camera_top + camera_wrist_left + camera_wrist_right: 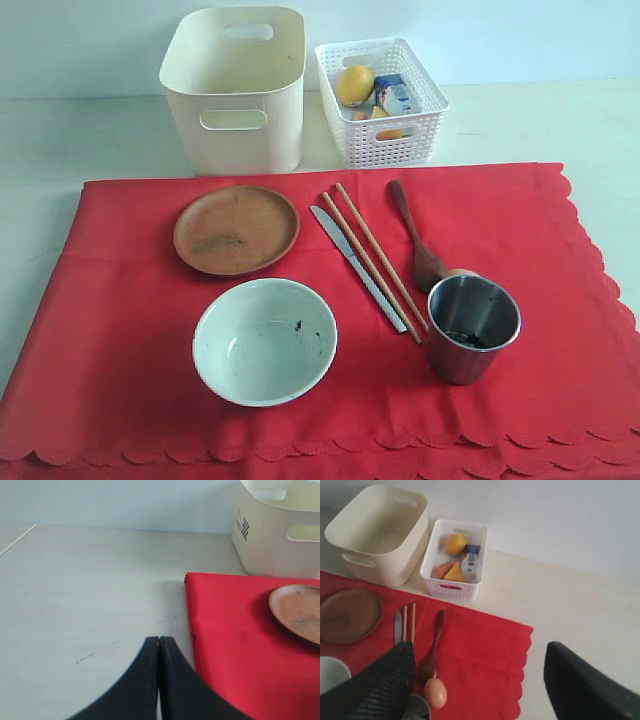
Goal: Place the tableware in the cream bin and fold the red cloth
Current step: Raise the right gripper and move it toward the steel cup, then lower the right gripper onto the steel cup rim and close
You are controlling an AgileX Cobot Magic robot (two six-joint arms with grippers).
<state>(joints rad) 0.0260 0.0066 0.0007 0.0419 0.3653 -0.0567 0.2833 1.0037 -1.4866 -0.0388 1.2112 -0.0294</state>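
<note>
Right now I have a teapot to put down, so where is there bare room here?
Bare red cloth lies left of the plate and bowl, and right of the spoon and cup. Bare table lies right of the white basket. Crowded: knife, chopsticks, spoon and cup sit close together.

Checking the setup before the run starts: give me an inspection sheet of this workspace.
Surface: pale table, red cloth spread flat on it.
Job's things: cream bin looks empty, behind the cloth; brown plate, bowl, knife, chopsticks, wooden spoon and steel cup sit on the cloth.
Clutter: white lattice basket holding lemon and milk carton; egg beside the cup.
Pincers: left pincer shut, over bare table beside the cloth; right pincer open, holding nothing.
Cables: nothing seen.
Surroundings: plain pale wall.
</note>
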